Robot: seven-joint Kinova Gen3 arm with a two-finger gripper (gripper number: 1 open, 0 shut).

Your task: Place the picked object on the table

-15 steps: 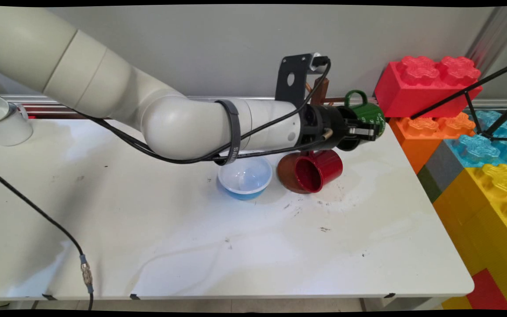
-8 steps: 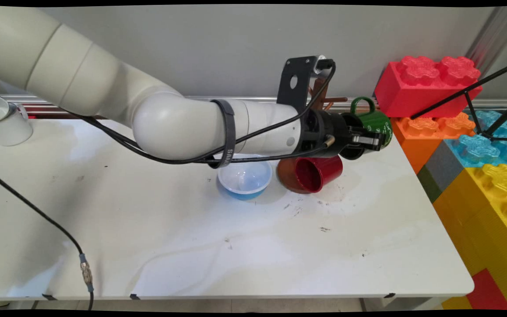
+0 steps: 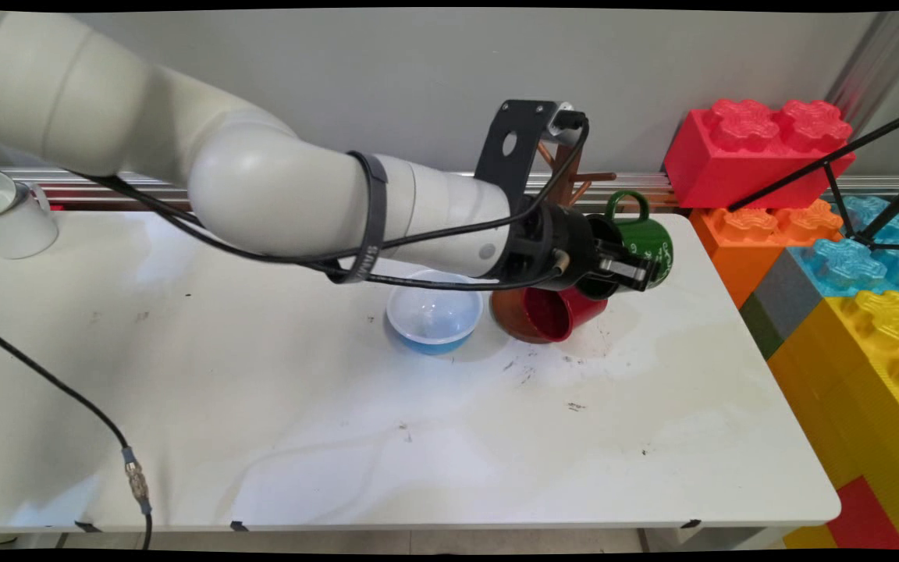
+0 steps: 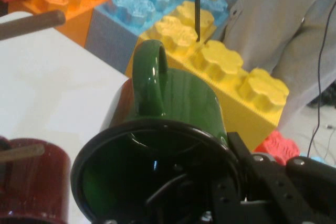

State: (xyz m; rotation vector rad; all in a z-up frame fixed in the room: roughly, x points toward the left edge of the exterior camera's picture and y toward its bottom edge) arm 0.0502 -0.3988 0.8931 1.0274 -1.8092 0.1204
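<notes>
Right of frame centre, above the worktop (image 3: 418,437), the tool (image 3: 627,267) is clamped on the green mug (image 3: 648,238) by its rim — glazed, rigid, likely heavy and slippery, breakable.

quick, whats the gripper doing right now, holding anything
Gripper: shut on the glossy green ceramic mug, one finger inside its rim, held on its side above the table.

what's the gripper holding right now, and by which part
The gripper holds the green mug by its rim, one finger inside the mouth and one outside; the handle is free.
</notes>
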